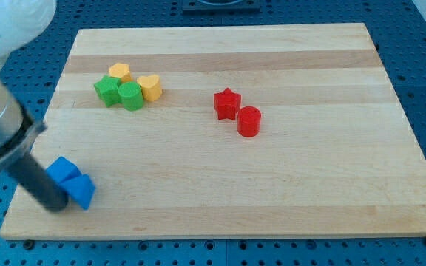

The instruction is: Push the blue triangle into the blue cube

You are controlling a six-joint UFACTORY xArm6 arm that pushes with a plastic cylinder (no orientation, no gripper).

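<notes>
Jaws do not exist on this arm, so nothing is spread, pressed together or pinching; the arm ends in a dark rod, and my tip (pixel 52 204) rests on the surface (pixel 287 192) near the view's bottom-left corner. Just to the view's right of my tip, seemingly touching the rod, sits the blue triangle (pixel 82 191). The blue cube (pixel 63 170) lies up and slightly left of the triangle, and the two appear to be already in contact. I judge the shapes from blurred outlines, so which blue block is which is not certain. From my tip the triangle lies to the right, the cube above, so any further push would run towards the view's top. Farther off, mid-surface, stand a red star (pixel 227 103) and red cylinder (pixel 248 121). Farthest, two green blocks (pixel 120 93) and two yellow blocks (pixel 150 87) cluster together.
</notes>
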